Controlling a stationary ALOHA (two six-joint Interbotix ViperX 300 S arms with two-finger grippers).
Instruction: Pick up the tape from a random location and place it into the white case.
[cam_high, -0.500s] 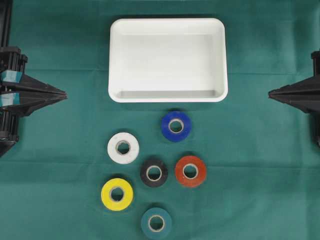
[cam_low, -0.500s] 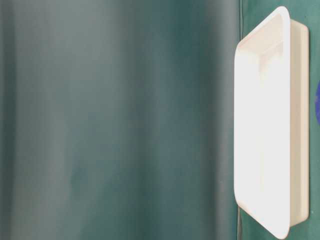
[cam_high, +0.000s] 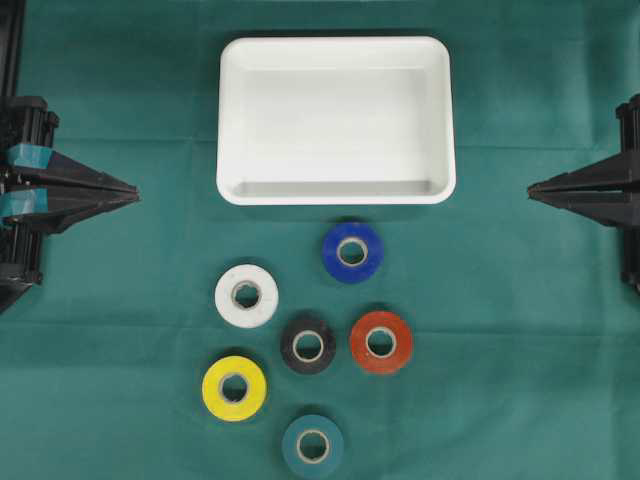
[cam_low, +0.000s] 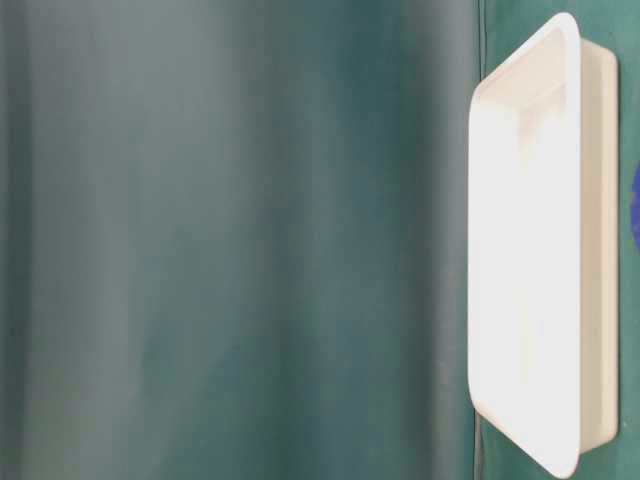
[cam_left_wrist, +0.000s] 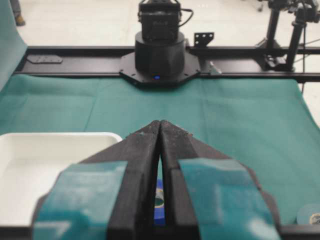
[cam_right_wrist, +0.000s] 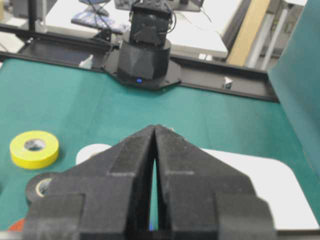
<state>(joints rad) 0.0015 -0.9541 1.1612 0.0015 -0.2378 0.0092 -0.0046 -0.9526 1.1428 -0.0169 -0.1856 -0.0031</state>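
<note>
Change since the earlier overhead frame: both arms have shifted slightly. The left end effector (cam_high: 128, 194) tip sits a touch further toward frame centre, and the right end effector (cam_high: 535, 188) likewise. Tapes and case unchanged.

Near to far, overhead view:
- Bottom centre: dark green tape (cam_high: 312, 446), hard to pick out against the cloth.
- Lower left: yellow tape (cam_high: 234, 388).
- Middle: black tape (cam_high: 308, 345), with red tape (cam_high: 381, 342) just beside it to the right and white tape (cam_high: 246, 295) up and left.
- Above these: blue tape (cam_high: 352, 251), nearest the case.
- Upper centre: white case (cam_high: 336, 190), nothing inside it.

All six rolls lie flat, holes up, loosely scattered and apart from one another. Judgement: the spread gives fingers room around each roll.

End effectors: both pinched fully together, nothing between the fingers; the wrist views show each pair meeting at the tips. They point inward from the left and right edges, well apart from every roll. Judgement: a parked pose, no tape picked yet.

Surface: the table (cam_high: 520, 360) wears a green cloth with faint fold creases. Room: the wrist views show black arm bases on a rail past the cloth, then pale floor and stands.
</note>
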